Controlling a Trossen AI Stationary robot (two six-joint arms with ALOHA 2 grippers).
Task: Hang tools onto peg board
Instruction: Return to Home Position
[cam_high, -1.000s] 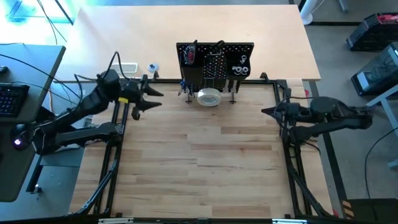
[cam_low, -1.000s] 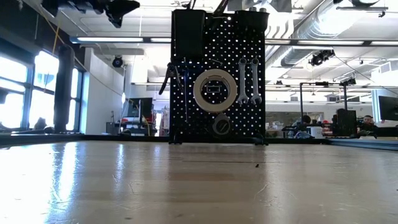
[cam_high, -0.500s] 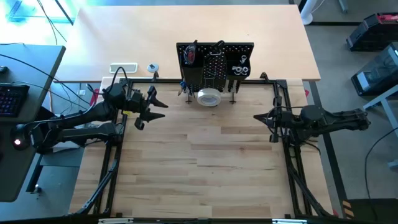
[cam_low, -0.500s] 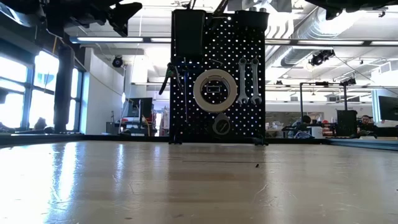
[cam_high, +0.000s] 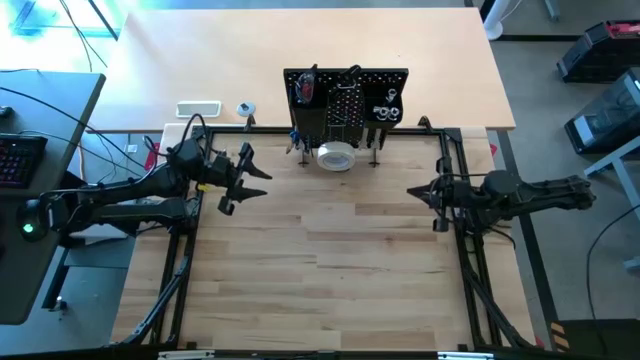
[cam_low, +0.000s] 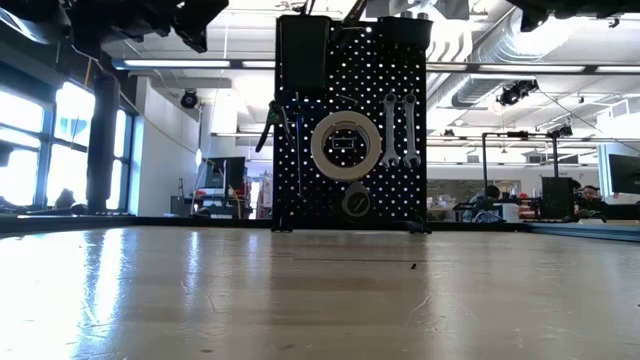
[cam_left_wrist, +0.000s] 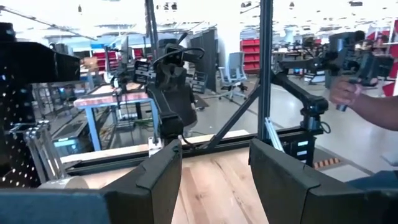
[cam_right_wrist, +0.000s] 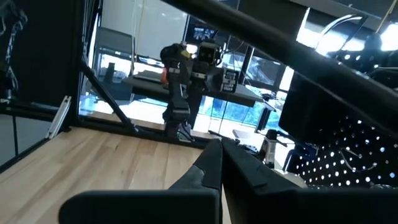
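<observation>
— Starting at the fingers, how are they held?
— The left gripper (cam_high: 248, 180) is spread and empty, left of centre in the high view. The right gripper (cam_high: 415, 190), right of centre, is pressed together on nothing.
— And the peg board (cam_high: 345, 100)?
— It is stood upright at upper centre, long axis across the frame, well apart from both. The white tape roll (cam_low: 345, 143) and silver wrenches (cam_low: 398, 130) are hung on it. Neither arm is judged clearly nearer.
</observation>
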